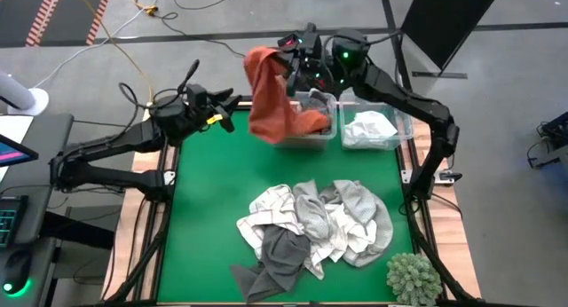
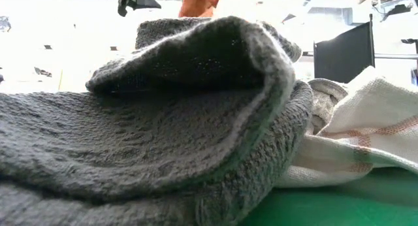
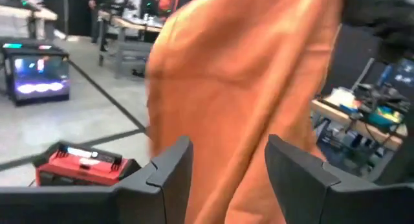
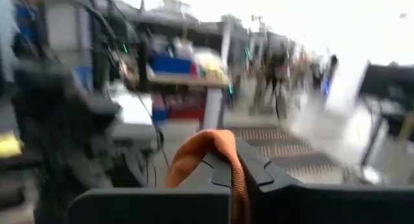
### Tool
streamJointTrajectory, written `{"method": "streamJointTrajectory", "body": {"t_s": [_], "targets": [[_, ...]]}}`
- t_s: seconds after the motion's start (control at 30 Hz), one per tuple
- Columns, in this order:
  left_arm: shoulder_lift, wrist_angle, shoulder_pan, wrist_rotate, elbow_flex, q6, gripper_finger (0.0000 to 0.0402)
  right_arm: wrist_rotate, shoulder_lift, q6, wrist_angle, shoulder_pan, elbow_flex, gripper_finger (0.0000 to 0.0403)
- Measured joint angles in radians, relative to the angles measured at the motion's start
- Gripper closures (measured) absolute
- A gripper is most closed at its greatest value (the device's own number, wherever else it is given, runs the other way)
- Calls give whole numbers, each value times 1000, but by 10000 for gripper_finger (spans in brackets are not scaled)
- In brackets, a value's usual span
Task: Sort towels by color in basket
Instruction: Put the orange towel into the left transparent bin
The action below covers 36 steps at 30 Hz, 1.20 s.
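Above the far bench edge, right pincer (image 1: 290,57) was clamped shut on the rust-orange towel (image 1: 271,98), which hung from it w/ its lower end draped into the clear bin (image 1: 306,140) below. Left pincer (image 1: 227,108) sat just beside the hanging cloth, fingers (image 3: 169,171) apart, not gripping it. Neighbouring bin (image 1: 401,129) held a white towel (image 1: 370,127). Grey & white towels (image 1: 324,223) lay heaped well nearer, mid-bench (image 1: 204,209).

Rust-orange towel (image 1: 271,98) hangs over left bin (image 1: 306,134).
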<state>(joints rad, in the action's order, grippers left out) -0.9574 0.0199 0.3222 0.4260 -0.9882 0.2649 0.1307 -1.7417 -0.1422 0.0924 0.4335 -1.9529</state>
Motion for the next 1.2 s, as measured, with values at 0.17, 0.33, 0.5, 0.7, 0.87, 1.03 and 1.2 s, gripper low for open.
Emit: {"method": "streamJointTrajectory", "body": {"t_s": [0.17,0.33,0.5,0.7,0.87,1.03,1.2], "targets": [[23,49,89,-72,0,-88,226,-2,1,-63,397,72,0,383],[34,70,142,-141,0,-77,227,-40,1,-73,798,129,0,383],[37,68,146,-159,0,-44,227,-95,6,-20,1090,173,0,383],[37,68,146,-159,0,21,227,-43,-93,160,1248,229,0,383],[37,68,146,-159,0,70,227,1,-225,192,1094,208,0,383],[37,66,146,-195,0,118,227,47,-324,185,916,149,0,382],[38,54,145,-242,0,125,227,20,-412,115,916,110,0,363]]}}
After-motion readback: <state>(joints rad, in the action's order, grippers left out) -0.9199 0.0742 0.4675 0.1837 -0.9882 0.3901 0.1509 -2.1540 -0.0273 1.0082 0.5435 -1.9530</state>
